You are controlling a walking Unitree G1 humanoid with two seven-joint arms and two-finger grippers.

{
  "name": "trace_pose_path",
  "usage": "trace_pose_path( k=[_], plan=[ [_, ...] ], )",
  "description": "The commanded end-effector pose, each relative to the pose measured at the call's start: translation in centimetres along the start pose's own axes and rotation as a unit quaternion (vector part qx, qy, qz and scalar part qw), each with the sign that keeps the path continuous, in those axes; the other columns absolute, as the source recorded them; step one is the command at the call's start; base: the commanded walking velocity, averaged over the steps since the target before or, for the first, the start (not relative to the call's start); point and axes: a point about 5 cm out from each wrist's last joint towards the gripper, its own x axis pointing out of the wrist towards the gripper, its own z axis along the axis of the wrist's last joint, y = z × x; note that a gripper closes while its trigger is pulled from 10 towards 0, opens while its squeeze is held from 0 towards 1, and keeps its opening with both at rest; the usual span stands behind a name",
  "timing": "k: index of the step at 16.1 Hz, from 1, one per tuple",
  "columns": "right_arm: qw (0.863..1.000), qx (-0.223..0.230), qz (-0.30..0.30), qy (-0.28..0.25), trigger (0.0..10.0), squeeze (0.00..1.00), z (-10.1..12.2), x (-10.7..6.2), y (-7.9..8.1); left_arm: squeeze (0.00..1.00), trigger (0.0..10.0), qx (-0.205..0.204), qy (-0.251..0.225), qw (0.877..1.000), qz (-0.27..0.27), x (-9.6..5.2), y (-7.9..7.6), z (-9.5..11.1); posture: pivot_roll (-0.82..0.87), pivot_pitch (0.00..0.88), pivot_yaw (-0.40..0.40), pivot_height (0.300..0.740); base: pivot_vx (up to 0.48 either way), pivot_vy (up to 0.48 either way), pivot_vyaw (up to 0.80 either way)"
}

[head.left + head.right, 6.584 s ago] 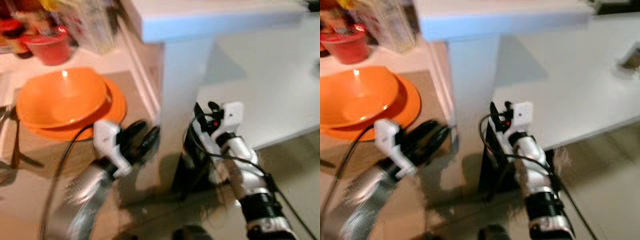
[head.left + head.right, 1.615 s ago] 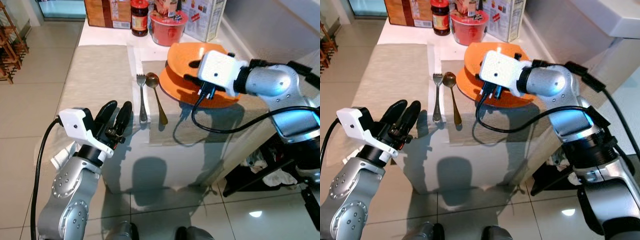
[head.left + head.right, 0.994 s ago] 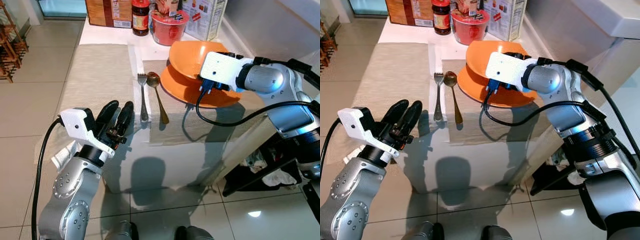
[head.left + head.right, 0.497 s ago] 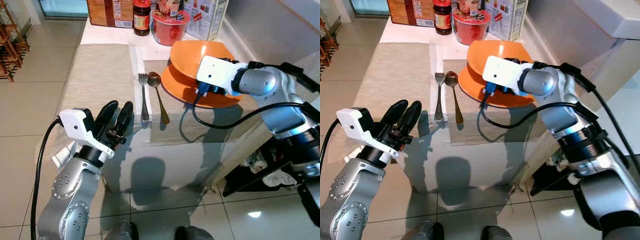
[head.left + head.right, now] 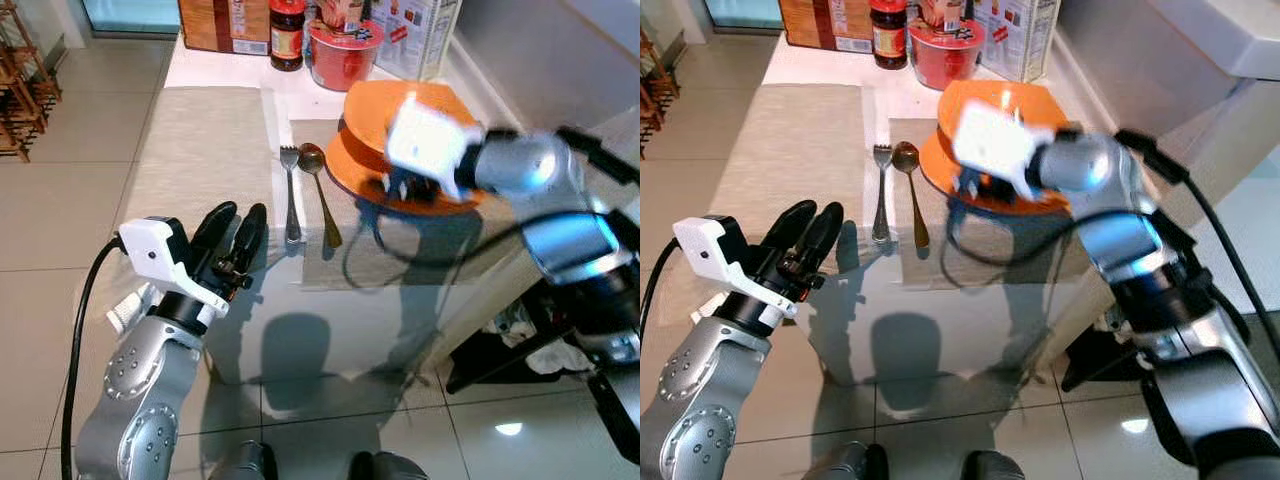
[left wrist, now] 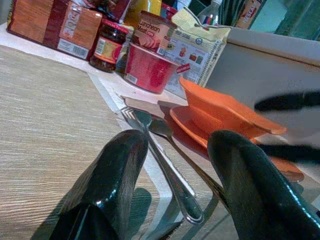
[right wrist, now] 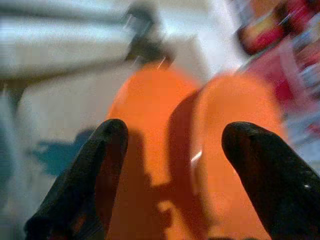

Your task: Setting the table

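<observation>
1. The right tool (image 7: 170, 170) hung over the orange bowl (image 5: 400, 108), fingers spread wide, gripping nothing.
2. The bowl sat on an orange plate (image 5: 350, 165); fork (image 5: 289, 195) and spoon (image 5: 322, 200) lay just beside the bowl.
3. The left tool (image 5: 232, 235), open and empty, waited off the worktop (image 5: 200, 140) edge, well apart from the bowl.
4. Judged step: reaching for the bowl; next, fingers should straddle its rim and close.

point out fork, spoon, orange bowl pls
fork (image 5: 290, 195), left eye view, middle of its handle.
spoon (image 5: 311, 155), left eye view, its bowl end.
orange bowl (image 6: 220, 107), left wrist view, its outer side wall.
</observation>
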Motion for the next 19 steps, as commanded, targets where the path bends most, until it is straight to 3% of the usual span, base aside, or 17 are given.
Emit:
trace_pose_path(
  k=[1,4,7,8,10,11,12,14,19],
  plan=[
    [1.0,-0.011,0.003,0.013,10.0,1.0,-0.2,-0.3,-0.2,0.0,10.0,0.001,-0.003,1.0,-0.008,-0.1,-0.5,0.2,-0.05,0.139,-0.06,0.74,0.0,0.0,0.0],
    [0.998,-0.026,-0.044,0.046,10.0,1.0,-0.7,-0.6,-1.5,0.0,10.0,0.0,-0.004,1.0,-0.01,0.0,-0.6,0.2,-0.05,0.138,-0.059,0.74,0.0,0.0,0.0],
    [0.996,-0.038,-0.052,0.056,10.0,1.0,-0.8,-0.3,-1.6,0.0,10.0,0.0,-0.005,1.0,-0.011,0.0,-0.6,0.3,-0.05,0.141,-0.059,0.74,0.0,0.0,0.0],
    [0.996,-0.042,-0.049,0.062,10.0,0.0,-1.0,0.0,-1.4,0.0,10.0,0.0,-0.005,1.0,-0.011,0.0,-0.6,0.3,-0.05,0.141,-0.057,0.74,0.0,0.0,0.0],
    [0.994,-0.05,-0.049,0.084,10.0,0.0,-2.0,0.7,-1.2,0.0,10.0,-0.001,-0.005,1.0,-0.011,0.0,-0.7,0.3,-0.05,0.142,-0.057,0.74,0.0,0.0,0.0],
    [0.992,-0.053,-0.067,0.095,0.8,0.0,-2.4,1.1,-1.6,0.0,10.0,-0.001,-0.004,1.0,-0.011,-0.1,-0.7,0.3,-0.05,0.143,-0.058,0.74,0.0,0.0,0.0],
    [0.99,-0.055,-0.085,0.1,0.0,0.0,-2.5,1.2,-2.2,0.0,10.0,-0.002,-0.005,1.0,-0.011,-0.1,-0.7,0.3,-0.05,0.144,-0.059,0.74,0.0,0.0,0.0],
    [0.989,-0.057,-0.113,0.081,0.0,0.0,-1.9,1.6,-2.8,0.0,10.0,-0.002,-0.005,1.0,-0.01,-0.2,-0.8,0.3,-0.04,0.146,-0.06,0.74,0.0,0.0,0.0],
    [0.99,-0.066,-0.104,0.07,0.0,0.0,-1.7,2.1,-2.5,0.0,10.0,-0.002,-0.004,1.0,-0.009,-0.2,-0.9,0.3,-0.04,0.15,-0.062,0.74,0.0,0.0,0.0]
  ],
)
